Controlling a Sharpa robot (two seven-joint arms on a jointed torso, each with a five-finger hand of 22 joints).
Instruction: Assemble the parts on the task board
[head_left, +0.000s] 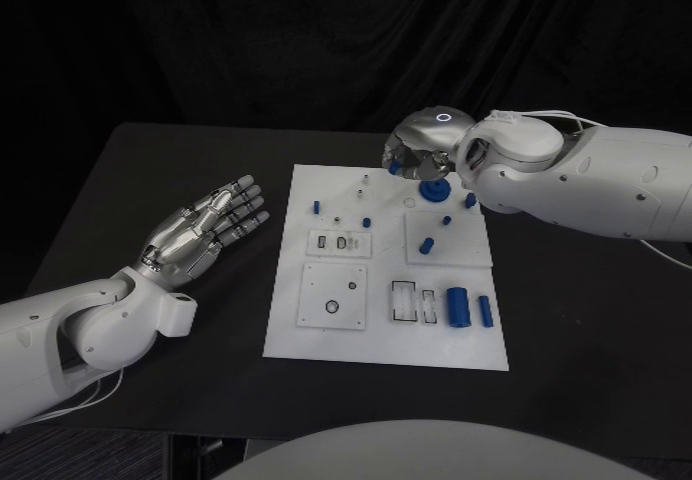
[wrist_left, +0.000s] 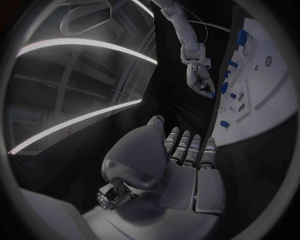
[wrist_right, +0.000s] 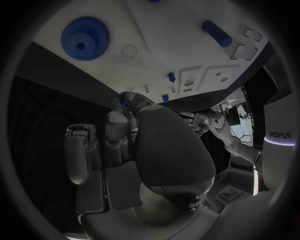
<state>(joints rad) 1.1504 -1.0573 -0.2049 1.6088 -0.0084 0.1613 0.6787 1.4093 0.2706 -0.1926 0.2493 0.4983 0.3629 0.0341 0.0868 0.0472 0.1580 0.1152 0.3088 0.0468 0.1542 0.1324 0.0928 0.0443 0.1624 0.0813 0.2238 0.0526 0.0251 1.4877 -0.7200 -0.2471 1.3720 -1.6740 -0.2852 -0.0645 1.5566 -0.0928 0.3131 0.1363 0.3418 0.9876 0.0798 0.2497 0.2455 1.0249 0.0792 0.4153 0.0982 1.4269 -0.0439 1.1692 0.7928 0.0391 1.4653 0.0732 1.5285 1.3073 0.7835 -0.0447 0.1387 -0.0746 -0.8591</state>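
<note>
Right robot hand (head_left: 414, 157) hovered over board (head_left: 387, 340) far edge, fingers curled, pinching small blue gear (wrist_right: 124, 100) at fingertips. Large gear (head_left: 434, 193) lay on board just beside that hand. Left robot hand (head_left: 202, 231) lay flat, fingers apart, holding nothing, over bench (head_left: 130, 190) beside board.

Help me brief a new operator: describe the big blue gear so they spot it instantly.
Start at the white task board and go to its far edge, just below the right hand. The big blue gear lies flat there, round and toothed, unlike the slim blue pegs nearby.
</note>
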